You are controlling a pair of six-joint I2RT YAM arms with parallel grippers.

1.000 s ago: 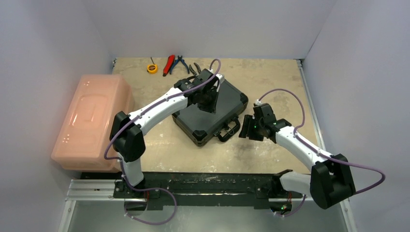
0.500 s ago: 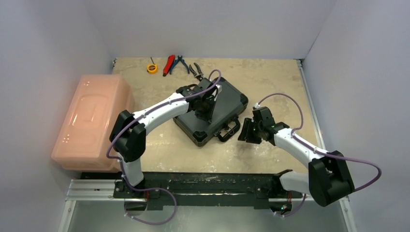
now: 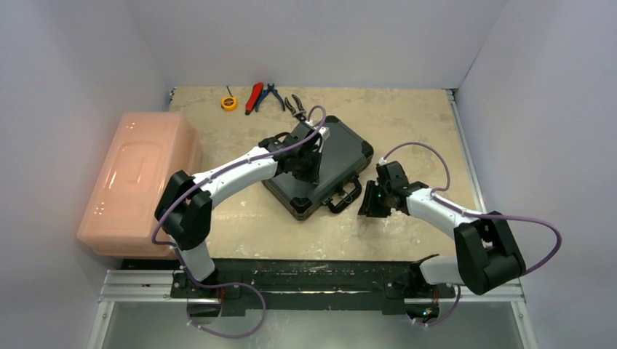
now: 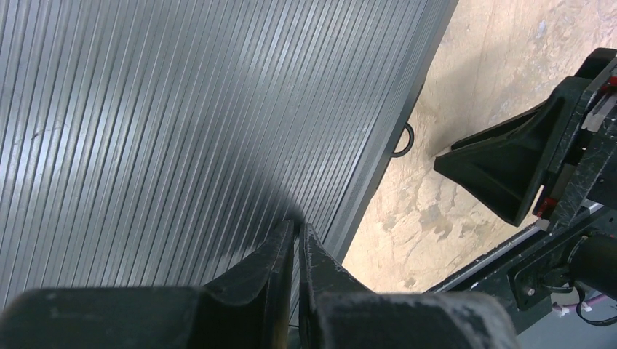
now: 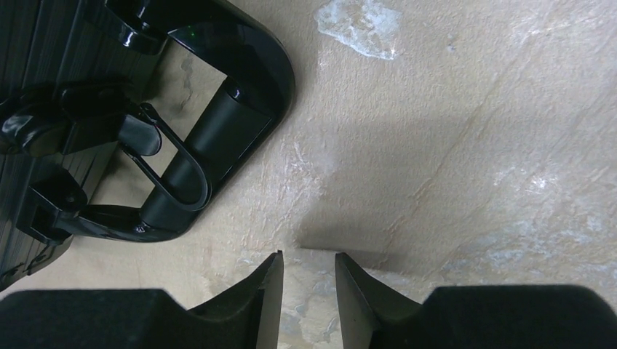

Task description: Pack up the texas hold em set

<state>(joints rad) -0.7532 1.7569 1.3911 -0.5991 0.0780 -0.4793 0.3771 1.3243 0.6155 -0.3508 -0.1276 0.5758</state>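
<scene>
Beige, mottled bench [image 3: 407, 123], walled in white at left, back and right. Widest free room at the right half; a narrower strip at the near edge in front of the arm bases.

Against the left wall, a big pink translucent bin [image 3: 138, 182], filling that side.

Near the middle, the black case [image 3: 345, 149], closed, lying flat and slanted, ribbed lid up, handle [image 3: 342, 196] pointing at the near right. Open bench all round it, least toward the back edge.

Compared with a second ago: left forearm flatter and lower over the lid; right elbow drawn in toward its base, right wrist nearer and lower; case much where it was.

Left arm stretched forward and rightward from its base, left tool [image 4: 298, 233] with jaws together, tips down on the ribbed lid close to its near edge, gripping nothing.

Right arm folded low, forearm aimed leftward, right tool [image 5: 308, 262] just right of the handle and clear of it, pointed down at bare bench, jaws a narrow gap apart with nothing between.

At the back edge, the nearest close to the case: pliers [image 3: 271, 94], then a yellow tape measure [image 3: 229, 102].
</scene>
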